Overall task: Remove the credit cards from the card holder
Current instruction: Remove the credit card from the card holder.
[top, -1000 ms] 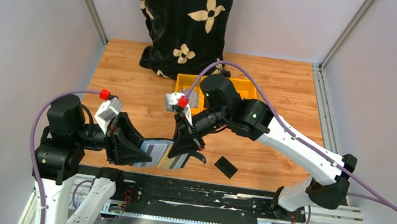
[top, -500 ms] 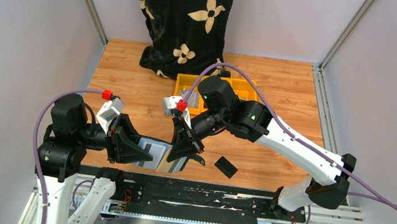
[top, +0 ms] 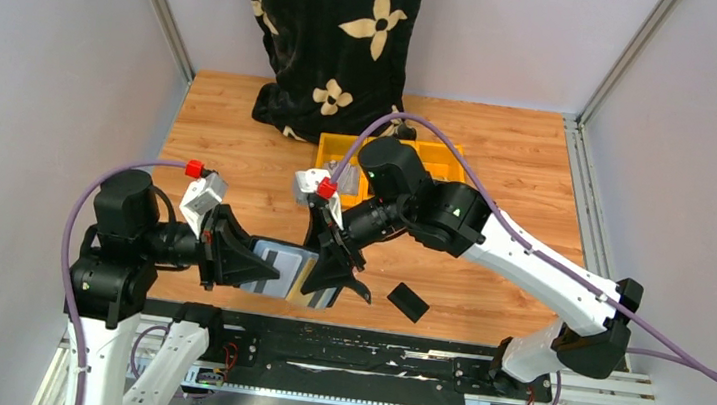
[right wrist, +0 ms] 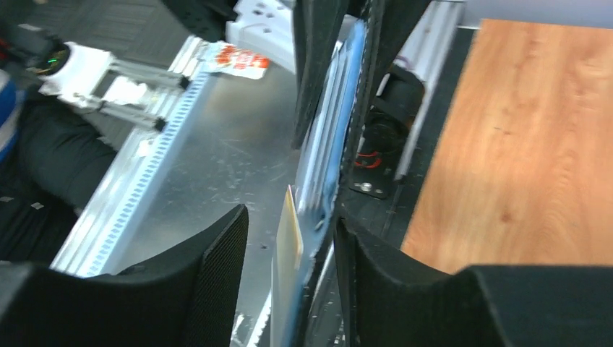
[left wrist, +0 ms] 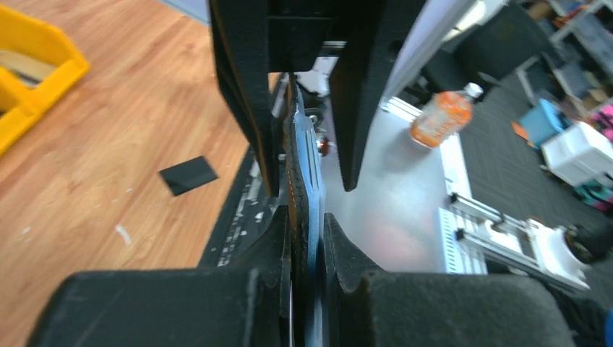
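L pincer [left wrist: 305, 220] clamps card holder [left wrist: 303, 155], credit cards [right wrist: 287, 249] inside; R pincer [right wrist: 289, 228] gapes.

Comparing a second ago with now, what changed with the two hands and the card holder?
The right hand opened its jaws and let go of the card holder; a beige card sticks out of it between the spread fingers. The left hand tightened on the holder's other end and now holds it alone. Both arms barely shifted. Unchanged: the small black slab and the yellow bins.
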You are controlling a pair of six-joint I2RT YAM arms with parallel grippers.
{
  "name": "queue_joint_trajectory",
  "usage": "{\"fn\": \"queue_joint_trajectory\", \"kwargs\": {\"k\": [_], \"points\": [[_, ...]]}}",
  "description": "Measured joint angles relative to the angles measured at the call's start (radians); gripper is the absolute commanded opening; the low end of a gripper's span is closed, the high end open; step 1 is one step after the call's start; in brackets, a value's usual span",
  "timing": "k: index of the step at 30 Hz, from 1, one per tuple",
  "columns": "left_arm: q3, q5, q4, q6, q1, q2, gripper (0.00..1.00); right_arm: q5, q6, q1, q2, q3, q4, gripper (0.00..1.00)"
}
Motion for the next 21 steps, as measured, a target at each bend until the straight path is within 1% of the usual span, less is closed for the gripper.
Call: {"fn": "queue_joint_trajectory", "kwargs": {"k": [2,4,7,8,10,13,16,21], "points": [[0.000,-0.079,-0.002,0.000,0.000,0.000,0.00,0.057,0.018,-0.014,-0.008,-0.007,0.018,0.54],[0.000,-0.162,-0.003,-0.003,0.000,0.002,0.00,0.141,0.080,-0.048,-0.034,-0.034,0.068,0.56],[-0.003,-0.292,-0.001,-0.008,0.000,0.008,0.00,0.292,0.215,-0.128,-0.123,-0.135,0.203,0.55],[-0.010,-0.342,0.002,-0.012,0.000,0.011,0.00,0.351,0.267,-0.137,-0.166,-0.186,0.260,0.54],[-0.022,-0.404,0.006,-0.021,0.000,0.015,0.00,0.420,0.352,-0.162,-0.222,-0.253,0.335,0.54],[-0.040,-0.443,0.024,-0.047,0.000,0.018,0.00,0.439,0.483,-0.149,-0.280,-0.361,0.499,0.54],[-0.068,-0.446,0.079,-0.094,0.000,0.011,0.00,0.403,0.617,-0.130,-0.277,-0.468,0.671,0.53],[-0.091,-0.419,0.153,-0.168,0.000,0.000,0.00,0.336,0.744,-0.117,-0.200,-0.534,0.806,0.52]]}}
